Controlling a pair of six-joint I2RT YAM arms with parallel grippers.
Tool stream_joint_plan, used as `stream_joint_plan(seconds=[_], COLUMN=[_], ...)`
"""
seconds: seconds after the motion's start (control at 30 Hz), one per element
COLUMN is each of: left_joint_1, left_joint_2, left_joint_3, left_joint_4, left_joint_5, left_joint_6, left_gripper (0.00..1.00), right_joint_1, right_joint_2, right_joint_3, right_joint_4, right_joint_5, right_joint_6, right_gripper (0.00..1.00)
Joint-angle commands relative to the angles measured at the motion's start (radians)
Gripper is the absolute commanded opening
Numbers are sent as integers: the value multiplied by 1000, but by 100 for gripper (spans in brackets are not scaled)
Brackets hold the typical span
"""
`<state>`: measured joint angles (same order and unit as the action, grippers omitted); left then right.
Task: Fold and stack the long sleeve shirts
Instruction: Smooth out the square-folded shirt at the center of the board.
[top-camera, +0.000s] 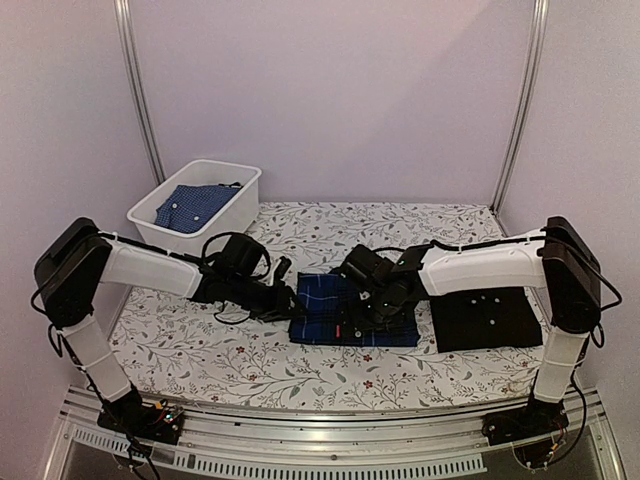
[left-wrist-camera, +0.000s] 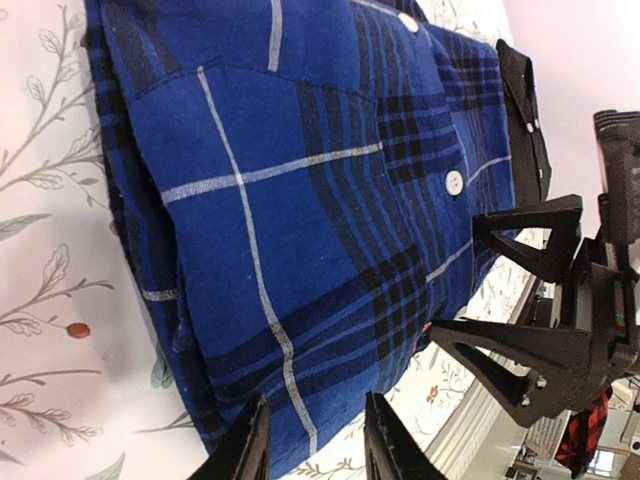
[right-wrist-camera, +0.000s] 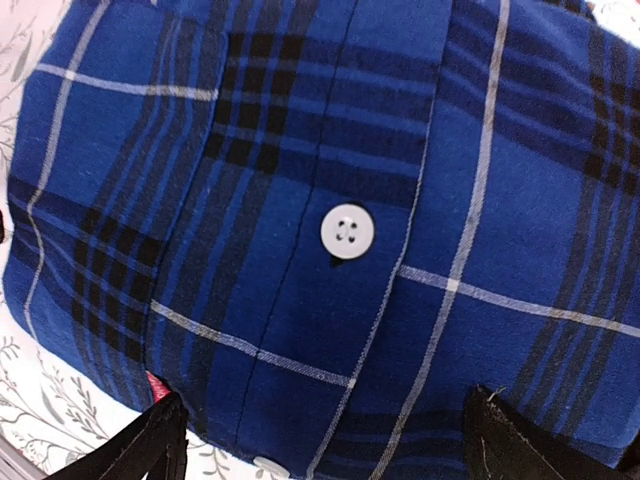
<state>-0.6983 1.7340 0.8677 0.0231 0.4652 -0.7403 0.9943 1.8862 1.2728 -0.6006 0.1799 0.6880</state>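
The worktop (top-camera: 200, 345) is covered in a pale cloth printed with leafy sprigs and little red berries. A white plastic bin (top-camera: 243, 208) stands at its upper left. At the centre lies a folded navy-and-blue plaid shirt (top-camera: 320, 312), and beside it to the right a folded black shirt (top-camera: 487, 318).

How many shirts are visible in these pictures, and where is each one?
3. A folded plaid shirt lies mid-table, a folded black shirt right of it, and a blue shirt in the white bin. The bin may hide more.

Folded plaid shirt (top-camera: 316, 308) lies beside folded black shirt (top-camera: 486, 318).
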Motion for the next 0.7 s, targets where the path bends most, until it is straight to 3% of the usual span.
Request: stream_joint_plan(seconds=[0.0, 0.47, 0.67], left_joint_1=[24, 98, 97], left_joint_2=[-20, 21, 93], left_joint_3=[-21, -32, 4], left_joint_4=[-20, -4, -11], left_joint_5=[27, 128, 102], left_joint_6=[27, 76, 85], left_gripper=[34, 44, 44], right_joint_1=[-15, -37, -37], right_joint_2=[-59, 152, 57], right_joint_3=[68, 24, 2], right_joint_4=[-51, 4, 38], right_joint_5=[54, 38, 8], right_joint_6=[-13, -41, -62], right_gripper=[95, 94, 96])
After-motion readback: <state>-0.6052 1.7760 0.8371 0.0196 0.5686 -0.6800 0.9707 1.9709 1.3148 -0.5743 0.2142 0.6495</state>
